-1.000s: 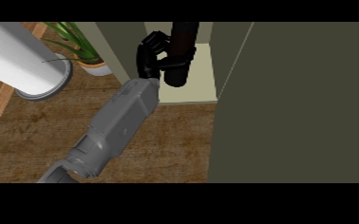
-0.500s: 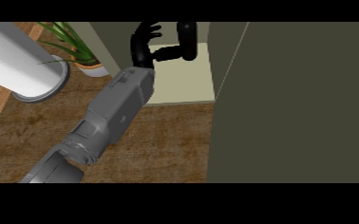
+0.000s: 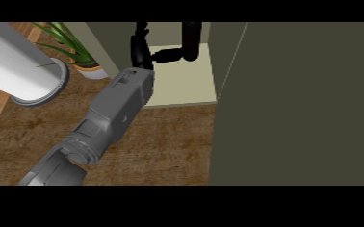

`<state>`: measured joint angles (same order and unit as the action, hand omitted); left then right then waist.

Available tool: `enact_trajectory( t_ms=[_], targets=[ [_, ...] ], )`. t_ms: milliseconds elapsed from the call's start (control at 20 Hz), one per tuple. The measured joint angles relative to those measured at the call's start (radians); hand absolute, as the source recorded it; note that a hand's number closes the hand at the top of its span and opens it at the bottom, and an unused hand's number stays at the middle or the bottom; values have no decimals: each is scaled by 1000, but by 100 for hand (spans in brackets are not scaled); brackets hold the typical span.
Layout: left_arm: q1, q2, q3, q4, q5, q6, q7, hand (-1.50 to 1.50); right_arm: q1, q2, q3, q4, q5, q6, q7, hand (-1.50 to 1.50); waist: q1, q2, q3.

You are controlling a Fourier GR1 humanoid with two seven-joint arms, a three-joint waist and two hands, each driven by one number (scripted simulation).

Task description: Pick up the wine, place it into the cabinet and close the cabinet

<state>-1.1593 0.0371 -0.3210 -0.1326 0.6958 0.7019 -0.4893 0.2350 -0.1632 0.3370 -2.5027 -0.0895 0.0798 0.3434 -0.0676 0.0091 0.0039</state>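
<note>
A dark wine bottle stands upright on the pale shelf of the open cabinet, its long axis vertical, while the left hand beside it has curled fingers, its thumb reaching toward the bottle's base.

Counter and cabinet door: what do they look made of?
Counter: looks like wood, brown with mottled grain, matte finish. Cabinet door: a flat, dull olive panel with no grain showing, probably painted board, though the look leaves that open.
</note>
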Motion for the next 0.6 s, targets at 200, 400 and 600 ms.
enact_trajectory(
  t_ms=[200,400,600],
  targets=[
    [-3,1,10,11,-7,0,-26,-150,1,0,-1,2,1,8,-6,-150,-4,4,-1],
    [-8,-2,16,16,-17,-25,-33,-150,7,3,-3,2,1,10,-6,-150,0,6,-2],
    [-4,-1,21,4,-26,-76,-69,-150,24,6,4,-1,1,13,-13,-150,1,6,-2]
  ],
)
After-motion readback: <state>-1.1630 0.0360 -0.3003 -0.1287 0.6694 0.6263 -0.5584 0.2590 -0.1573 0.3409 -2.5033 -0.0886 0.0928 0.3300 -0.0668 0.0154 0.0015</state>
